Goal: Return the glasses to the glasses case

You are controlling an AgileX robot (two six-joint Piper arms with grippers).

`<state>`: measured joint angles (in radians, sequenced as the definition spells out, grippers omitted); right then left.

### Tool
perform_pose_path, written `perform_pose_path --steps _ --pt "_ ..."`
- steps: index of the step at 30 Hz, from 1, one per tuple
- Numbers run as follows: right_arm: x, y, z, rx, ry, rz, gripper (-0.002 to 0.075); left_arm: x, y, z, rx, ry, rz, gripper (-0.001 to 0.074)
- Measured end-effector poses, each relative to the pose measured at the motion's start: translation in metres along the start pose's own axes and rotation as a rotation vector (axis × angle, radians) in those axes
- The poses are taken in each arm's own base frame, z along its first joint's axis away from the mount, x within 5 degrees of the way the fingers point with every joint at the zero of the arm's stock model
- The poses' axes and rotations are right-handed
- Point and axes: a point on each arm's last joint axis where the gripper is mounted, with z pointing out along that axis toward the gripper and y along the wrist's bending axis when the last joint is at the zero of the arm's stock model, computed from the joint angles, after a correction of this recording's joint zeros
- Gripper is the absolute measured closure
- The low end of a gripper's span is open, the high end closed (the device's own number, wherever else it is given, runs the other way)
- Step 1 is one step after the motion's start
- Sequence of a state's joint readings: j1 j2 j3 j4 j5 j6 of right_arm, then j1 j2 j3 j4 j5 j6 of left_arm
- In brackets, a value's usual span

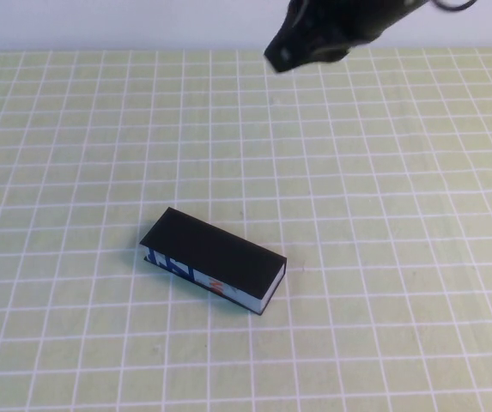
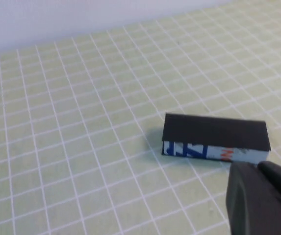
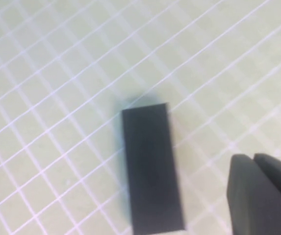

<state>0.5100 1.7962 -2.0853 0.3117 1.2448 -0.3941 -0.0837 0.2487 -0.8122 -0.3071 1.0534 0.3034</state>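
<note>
Case lying closed on the table

The case [image 1: 214, 261] is sitting mid-table toward the near edge; right end effector [image 1: 290, 53] is hovering at the far edge, left end effector [image 2: 263, 169] high above the table, both pinched narrow.

The table [image 1: 383, 257] is covered edge to edge by a pale yellow-green surface ruled with thin white lines into a regular grid of squares, and behind its far edge stands a plain pale, whitish wall [image 1: 100, 21].
</note>
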Motion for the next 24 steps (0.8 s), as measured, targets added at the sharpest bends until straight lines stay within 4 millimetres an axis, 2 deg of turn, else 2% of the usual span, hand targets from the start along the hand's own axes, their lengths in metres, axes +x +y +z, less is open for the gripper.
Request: perform_pose_path --steps 6,10,14,16,19,21,24 --pt "0.003 0.037 -0.114 0.149 -0.179 -0.032 0.0743 0.027 0.000 0.004 -0.050 -0.163 -0.074 0.0738" --pt "0.023 0.063 -0.167 0.177 -0.286 -0.050 0.0743 0.038 0.004 0.020 -0.050 -0.220 -0.180 0.0738" --pt "0.059 0.087 -0.211 0.244 -0.439 -0.091 0.0743 0.051 0.008 0.037 -0.063 -0.222 -0.220 0.0738" --pt "0.085 0.097 -0.223 0.277 -0.522 -0.113 0.0743 0.056 0.009 0.043 -0.065 -0.207 -0.227 0.0738" --pt "0.130 0.105 -0.218 0.311 -0.583 -0.113 0.0743 0.060 0.010 0.047 -0.066 -0.199 -0.234 0.0738" --pt "0.162 0.109 -0.209 0.325 -0.600 -0.105 0.0743 0.061 0.010 0.047 -0.068 -0.202 -0.236 0.0738" --pt "0.211 0.109 -0.182 0.337 -0.587 -0.083 0.0743 0.059 0.011 0.047 -0.074 -0.223 -0.236 0.0738"
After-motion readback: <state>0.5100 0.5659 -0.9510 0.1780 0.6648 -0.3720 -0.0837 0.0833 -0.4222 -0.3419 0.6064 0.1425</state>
